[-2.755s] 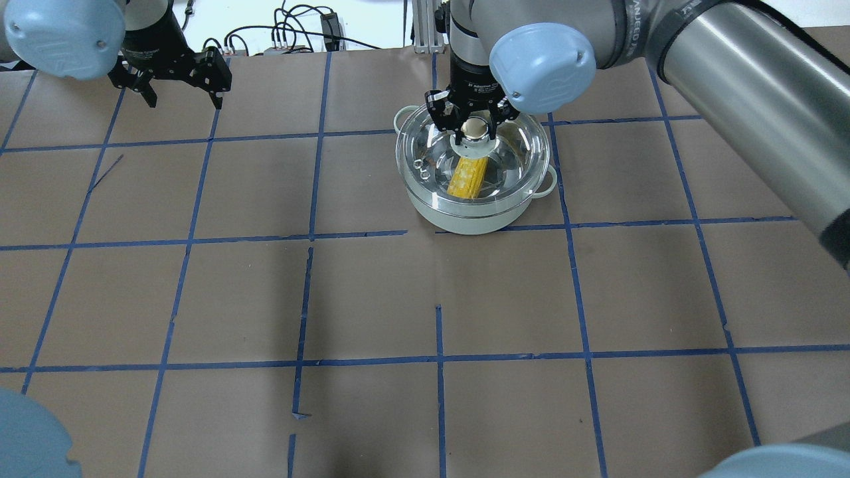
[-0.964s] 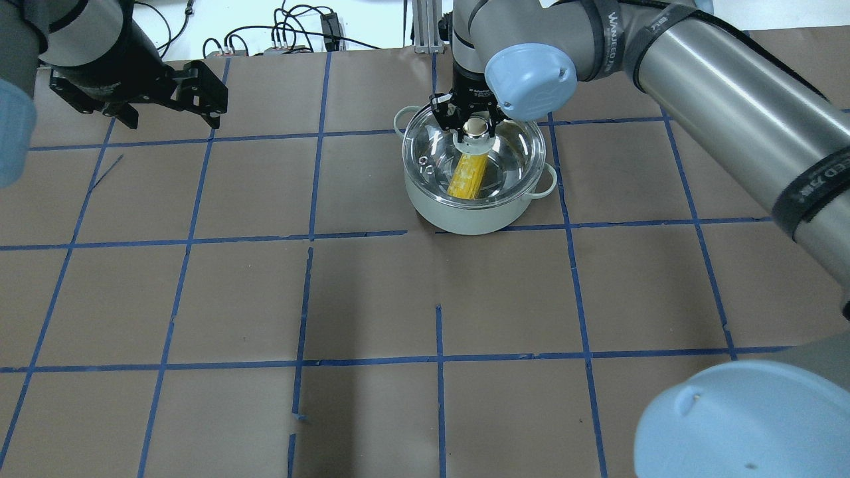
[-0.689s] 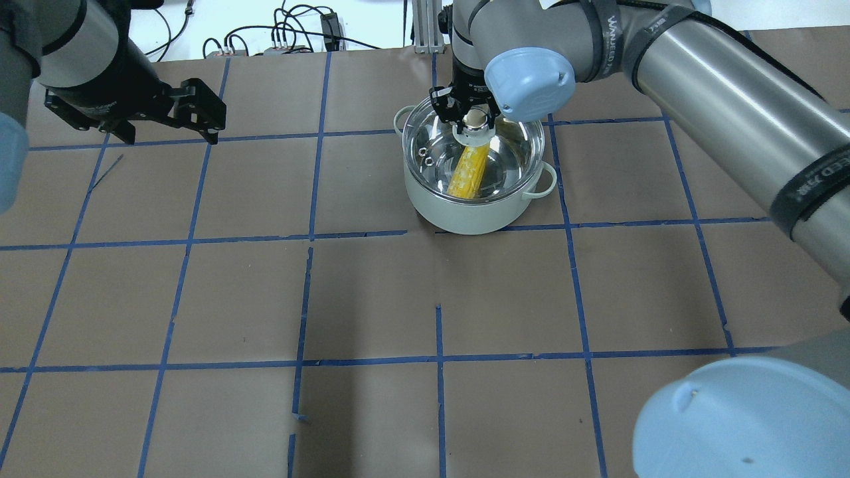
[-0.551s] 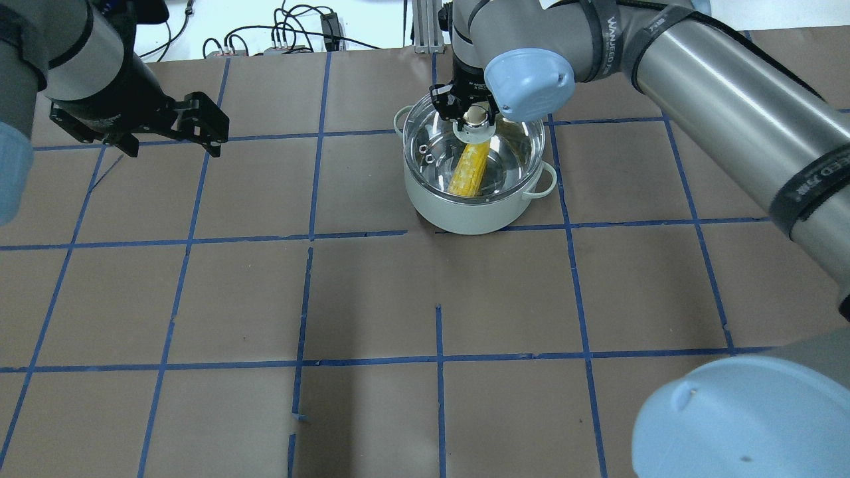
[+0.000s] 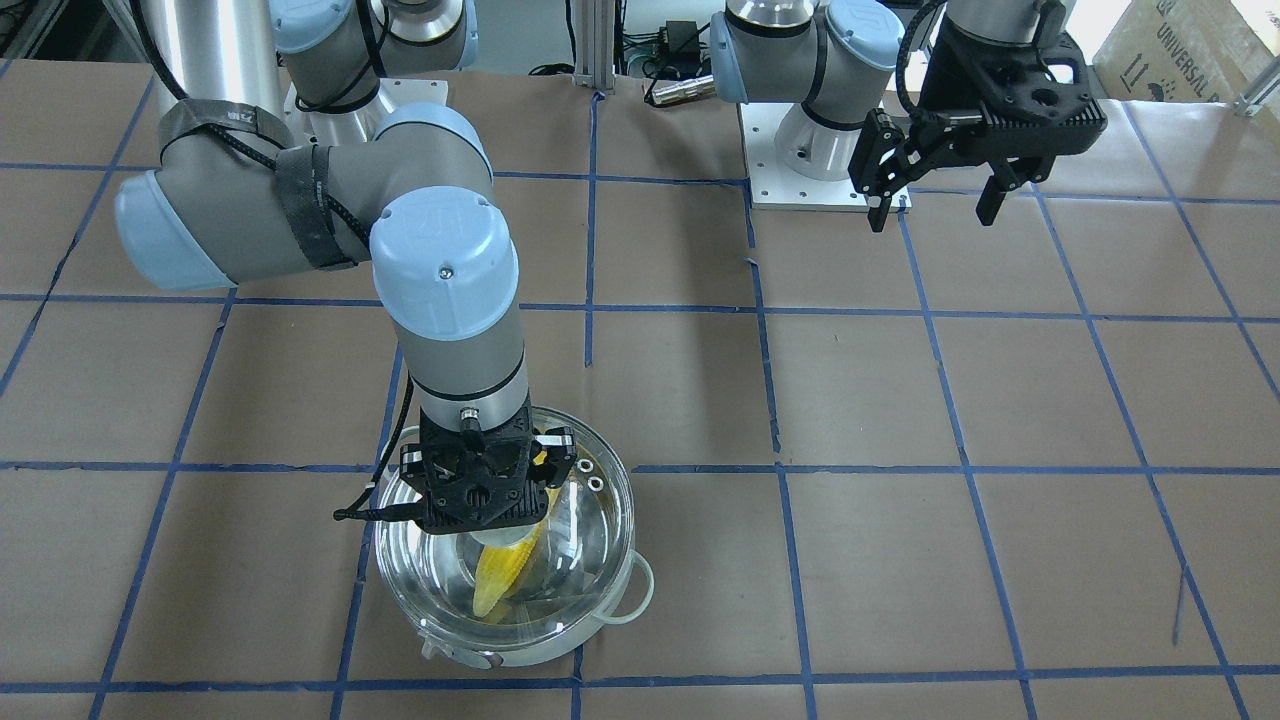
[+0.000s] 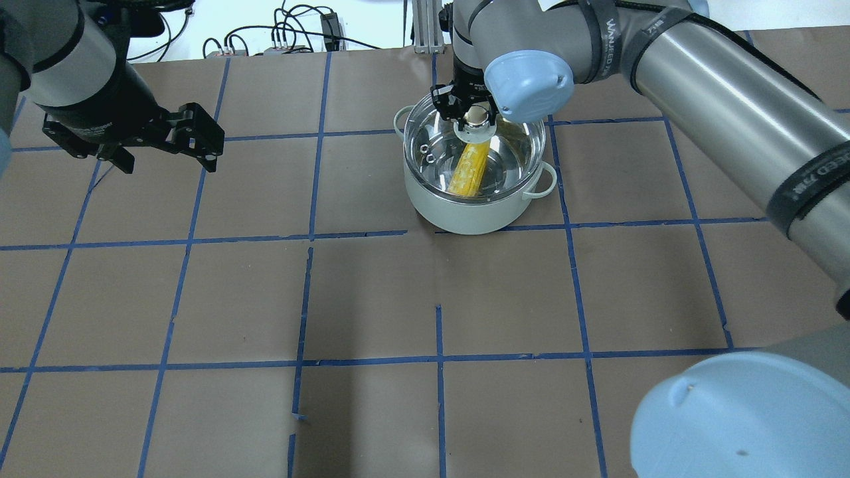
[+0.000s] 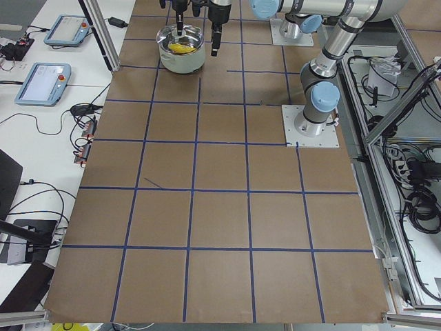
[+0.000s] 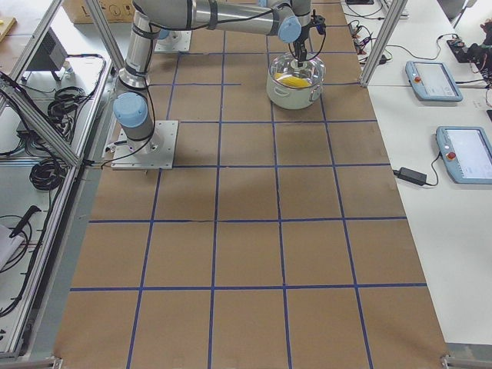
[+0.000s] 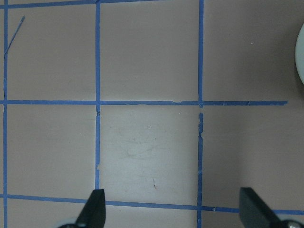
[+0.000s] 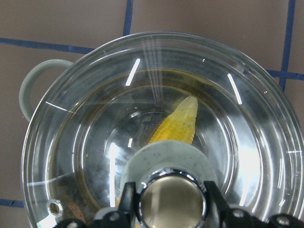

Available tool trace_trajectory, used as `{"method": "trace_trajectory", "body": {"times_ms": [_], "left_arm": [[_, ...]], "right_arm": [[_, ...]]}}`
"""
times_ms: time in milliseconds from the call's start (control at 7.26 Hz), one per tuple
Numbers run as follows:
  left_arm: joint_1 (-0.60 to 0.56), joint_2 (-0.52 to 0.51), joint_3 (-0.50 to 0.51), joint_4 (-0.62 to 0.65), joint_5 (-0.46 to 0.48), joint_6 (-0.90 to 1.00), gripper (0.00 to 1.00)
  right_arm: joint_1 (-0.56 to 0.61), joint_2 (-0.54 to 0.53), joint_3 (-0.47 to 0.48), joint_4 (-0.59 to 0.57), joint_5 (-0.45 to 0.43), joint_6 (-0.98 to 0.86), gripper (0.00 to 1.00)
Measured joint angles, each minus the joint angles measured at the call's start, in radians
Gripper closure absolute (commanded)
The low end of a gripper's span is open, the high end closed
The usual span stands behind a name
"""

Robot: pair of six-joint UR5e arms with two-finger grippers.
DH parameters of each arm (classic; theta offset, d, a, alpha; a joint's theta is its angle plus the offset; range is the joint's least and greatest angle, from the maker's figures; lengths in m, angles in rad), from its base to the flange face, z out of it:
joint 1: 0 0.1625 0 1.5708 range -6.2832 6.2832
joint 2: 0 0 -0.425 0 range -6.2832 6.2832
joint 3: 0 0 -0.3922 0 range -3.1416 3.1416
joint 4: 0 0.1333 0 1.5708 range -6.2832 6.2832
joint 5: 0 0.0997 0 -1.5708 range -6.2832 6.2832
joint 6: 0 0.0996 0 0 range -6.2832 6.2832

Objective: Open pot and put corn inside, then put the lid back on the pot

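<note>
The white pot (image 6: 475, 212) stands at the far middle of the table. The yellow corn (image 6: 467, 171) lies inside it, seen through the clear glass lid (image 6: 514, 149), which sits on the pot's rim. My right gripper (image 6: 473, 118) is shut on the lid's beige knob (image 10: 173, 202); the right wrist view shows a finger on each side of the knob and the corn (image 10: 178, 126) under the glass. In the front view the gripper (image 5: 480, 500) hides the knob. My left gripper (image 6: 168, 162) is open and empty, hovering far left of the pot.
Brown paper with a blue tape grid covers the table (image 6: 372, 299). Cables and a power brick (image 6: 329, 26) lie beyond the far edge. The pot's looped handle (image 6: 543, 182) sticks out on the right. The left wrist view shows only bare paper and the pot's edge (image 9: 301, 57).
My right gripper has lowered the lid from just above the pot onto its rim. My left arm has moved up and well toward the near side, gripper still open.
</note>
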Motion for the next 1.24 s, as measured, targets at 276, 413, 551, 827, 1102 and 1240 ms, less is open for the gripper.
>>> {"method": "trace_trajectory", "body": {"times_ms": [276,413,551,827,1102,1240], "left_arm": [[0.0,-0.002,0.004,0.002,-0.081,-0.015,0.0],[0.0,-0.002,0.004,0.007,-0.109,-0.018,0.0],[0.001,-0.001,0.003,0.01,-0.119,-0.018,0.0],[0.001,0.001,0.001,0.011,-0.117,-0.013,0.0],[0.001,0.003,-0.004,0.011,-0.07,-0.003,0.0],[0.001,0.003,-0.008,0.014,-0.044,-0.001,0.0]], "right_arm": [[0.0,0.0,0.0,-0.003,-0.001,0.0,0.38],[0.0,0.0,-0.001,-0.004,0.0,0.001,0.42],[0.0,0.0,0.0,-0.004,0.0,0.001,0.41],[0.0,0.001,0.002,-0.003,0.001,0.001,0.46],[-0.001,0.005,0.001,-0.001,0.004,0.002,0.53],[-0.002,0.008,-0.001,0.005,0.007,0.004,0.53]]}}
